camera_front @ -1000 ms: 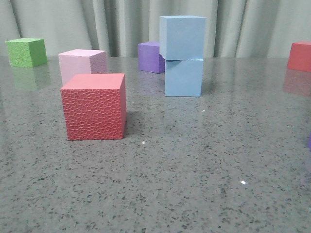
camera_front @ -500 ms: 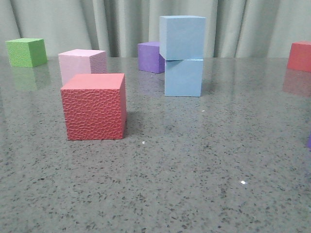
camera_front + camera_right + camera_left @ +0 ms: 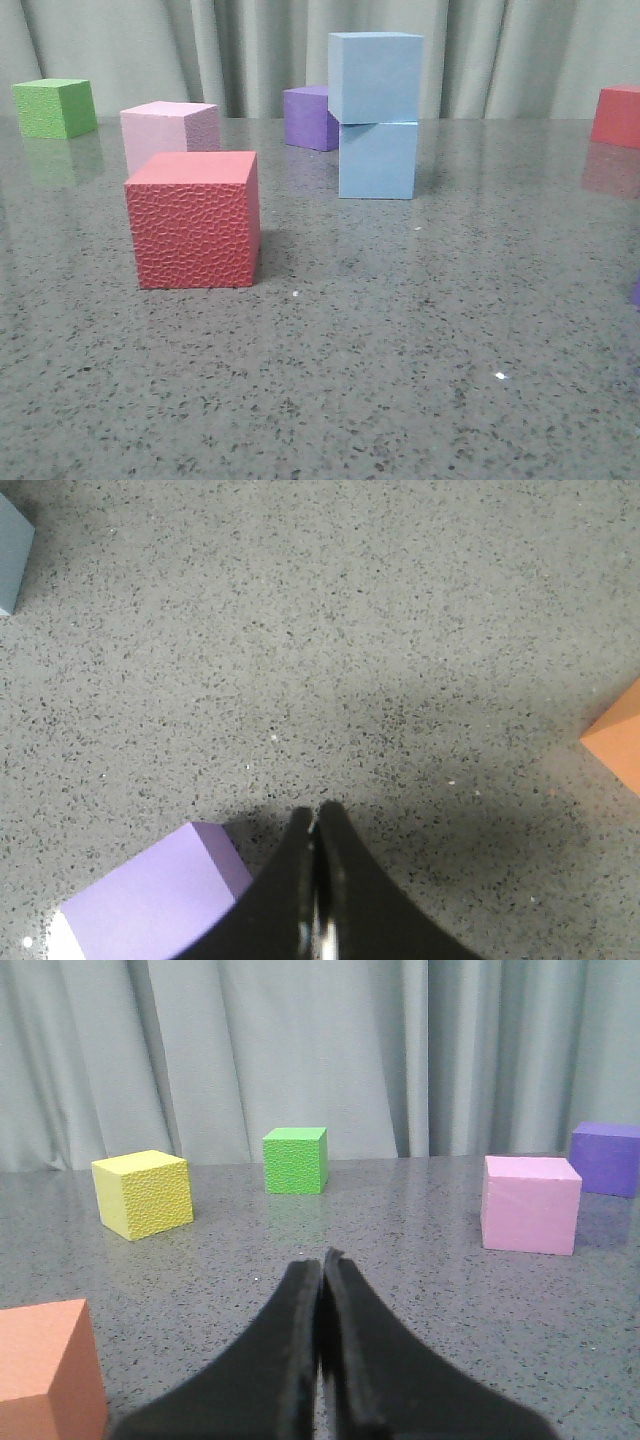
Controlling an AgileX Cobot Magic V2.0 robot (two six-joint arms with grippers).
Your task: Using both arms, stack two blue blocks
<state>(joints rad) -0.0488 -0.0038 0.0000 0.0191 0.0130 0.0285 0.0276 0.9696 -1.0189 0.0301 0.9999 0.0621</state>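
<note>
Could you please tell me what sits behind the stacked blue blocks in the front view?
A purple cube stands just behind the two blue blocks, showing at their left. Its right part is covered by the stack, and a grey curtain hangs beyond.

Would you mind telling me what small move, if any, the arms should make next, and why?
Probably none beyond holding clear: the upper blue block already sits on the lower blue block, slightly offset but resting, and both the left gripper and right gripper are shut, empty and away from the stack.
</note>
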